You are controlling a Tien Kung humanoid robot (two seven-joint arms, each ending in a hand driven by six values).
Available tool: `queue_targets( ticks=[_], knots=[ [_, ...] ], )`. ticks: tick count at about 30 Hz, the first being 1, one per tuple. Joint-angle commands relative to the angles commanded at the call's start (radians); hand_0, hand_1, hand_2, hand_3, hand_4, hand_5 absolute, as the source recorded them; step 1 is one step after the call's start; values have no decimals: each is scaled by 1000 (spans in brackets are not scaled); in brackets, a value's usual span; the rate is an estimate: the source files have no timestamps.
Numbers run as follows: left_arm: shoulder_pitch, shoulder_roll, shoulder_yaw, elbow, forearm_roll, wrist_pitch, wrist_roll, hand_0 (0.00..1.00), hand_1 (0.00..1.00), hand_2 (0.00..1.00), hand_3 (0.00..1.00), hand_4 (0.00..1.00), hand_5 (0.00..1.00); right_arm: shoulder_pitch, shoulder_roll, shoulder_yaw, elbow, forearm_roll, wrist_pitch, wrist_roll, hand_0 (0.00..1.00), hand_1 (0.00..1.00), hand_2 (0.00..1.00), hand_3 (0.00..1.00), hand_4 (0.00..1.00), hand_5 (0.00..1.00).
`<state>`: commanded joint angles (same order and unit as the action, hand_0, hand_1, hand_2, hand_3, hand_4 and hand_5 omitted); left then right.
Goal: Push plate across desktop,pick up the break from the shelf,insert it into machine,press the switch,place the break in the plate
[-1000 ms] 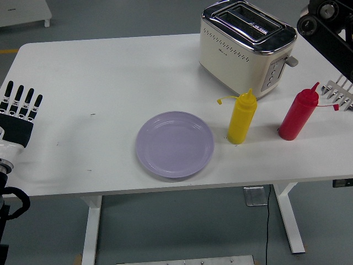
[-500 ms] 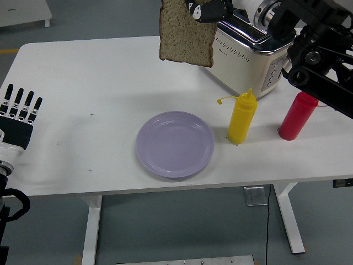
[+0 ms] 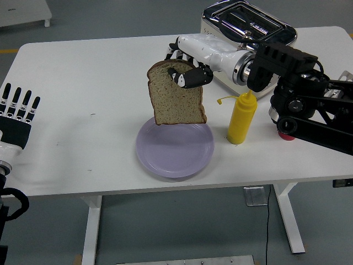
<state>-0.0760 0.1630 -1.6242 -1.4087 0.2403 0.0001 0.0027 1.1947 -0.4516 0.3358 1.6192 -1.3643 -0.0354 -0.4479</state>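
A slice of brown bread (image 3: 176, 96) hangs upright just above the far rim of the lilac plate (image 3: 165, 155). My right hand (image 3: 186, 69) is shut on the bread's top edge, its arm reaching in from the right across the front of the cream toaster (image 3: 247, 27). The toaster's two slots look empty. My left hand (image 3: 17, 113) rests at the table's left edge with fingers straight and holding nothing.
A yellow squeeze bottle (image 3: 241, 117) stands right of the plate, close under my right forearm. A red bottle (image 3: 284, 134) is mostly hidden behind the arm. The white table (image 3: 83, 110) stretches left of the plate.
My right arm has swung in from the far right and brought the bread down and forward, from high over the table's back to just above the plate. The left hand has stayed put.
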Motion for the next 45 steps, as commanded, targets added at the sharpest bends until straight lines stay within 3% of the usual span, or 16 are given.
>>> queue_targets(
  ticks=[17, 29, 36, 37, 42, 43, 45],
  knots=[
    [-5, -3, 2, 1, 0, 0, 1, 822, 873, 955, 839, 608, 998, -62, 43, -44, -25, 36, -37, 16, 199, 311, 410, 510, 357, 201],
    [-7, -5, 2, 1, 0, 0, 1, 822, 874, 955, 838, 610, 998, -102, 85, -76, -112, 79, -94, 86, 210, 324, 418, 512, 354, 220],
    [-8, -5, 3, 2, 0, 0, 1, 822, 874, 955, 838, 610, 998, -107, 96, -96, -148, 94, -101, 111, 216, 343, 434, 519, 358, 216],
    [-8, -5, 3, 2, 0, 0, 1, 820, 874, 954, 838, 610, 998, -106, 97, -102, -153, 93, -98, 115, 260, 399, 466, 544, 357, 218],
    [-9, -5, 3, 1, 0, 0, 0, 820, 874, 954, 838, 610, 998, -108, 103, -117, -170, 94, -90, 124, 260, 399, 466, 544, 357, 218],
    [-9, -5, 3, 1, 0, 0, 0, 821, 873, 955, 838, 608, 998, -108, 104, -118, -174, 93, -89, 126, 322, 449, 507, 557, 361, 217],
    [-9, -5, 3, 1, -1, 0, 0, 821, 873, 955, 838, 608, 998, -109, 106, -120, -181, 91, -88, 128, 322, 449, 507, 557, 361, 217]
  ],
)
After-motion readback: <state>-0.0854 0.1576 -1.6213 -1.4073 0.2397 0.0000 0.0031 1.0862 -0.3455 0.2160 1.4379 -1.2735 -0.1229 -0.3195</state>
